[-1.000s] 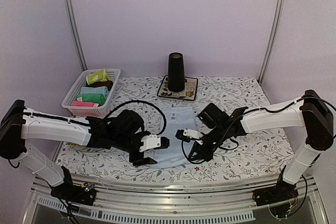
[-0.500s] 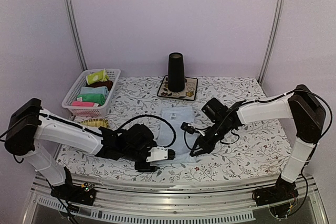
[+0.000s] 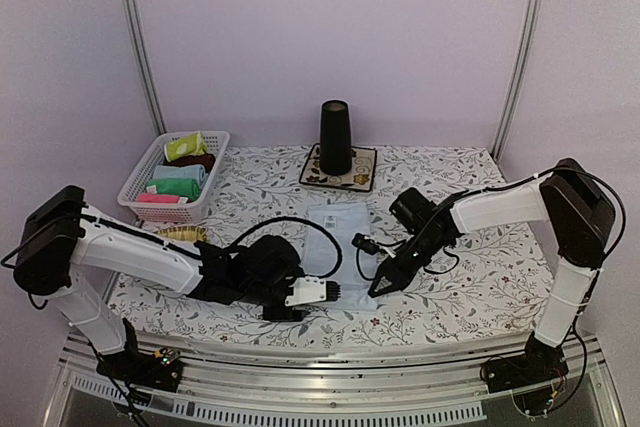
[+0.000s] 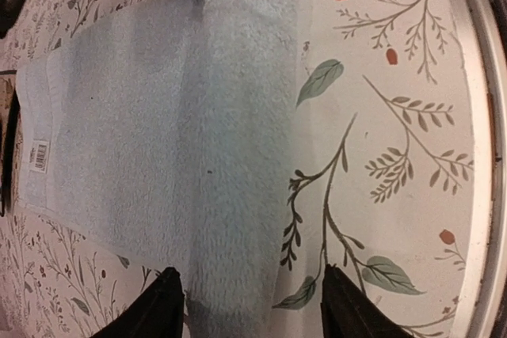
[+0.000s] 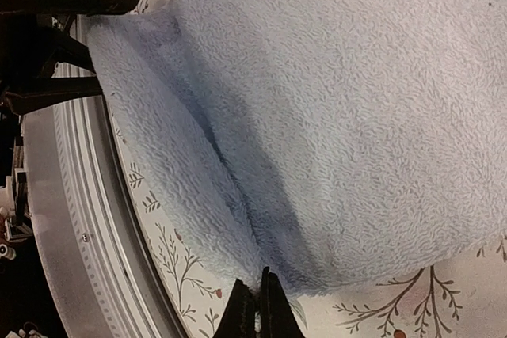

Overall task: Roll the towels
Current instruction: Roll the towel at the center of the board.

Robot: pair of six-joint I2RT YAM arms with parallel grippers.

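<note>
**Task status: rolling just begun**

1. Locate the light blue towel [image 3: 335,232]. It lies mostly flat on the flowered tablecloth [image 3: 480,292], centred between the two arms, with its long side running away from you. A first turn of a roll shows along its near edge.

2. Check the right gripper [image 3: 378,287]. The right wrist view shows its fingers pressed together at the towel's near right corner. A raised ridge of cloth [image 5: 230,187] runs up to the tips, so treat this corner as pinched and slightly lifted.

3. Check the left gripper [image 3: 322,291]. It sits low at the near left corner. In the left wrist view its fingers [image 4: 162,310] stand apart, one on each side of the towel's turned-over near edge. Nothing is held between them, and this corner is not yet secured.

4. Note the yellow-green towel [image 3: 186,146]. It rests in the white basket [image 3: 135,187] at the far left, well apart from both grippers, among other coloured cloths. At this size you cannot tell whether it is rolled, folded or merely bunched; assume it remains to be done.

**Remaining work, as judged from this state**

- Secure the left corner to match the right.
- Keep rolling the blue towel toward its far end.
- Fetch the yellow-green towel, lay it out and roll it likewise.
</note>
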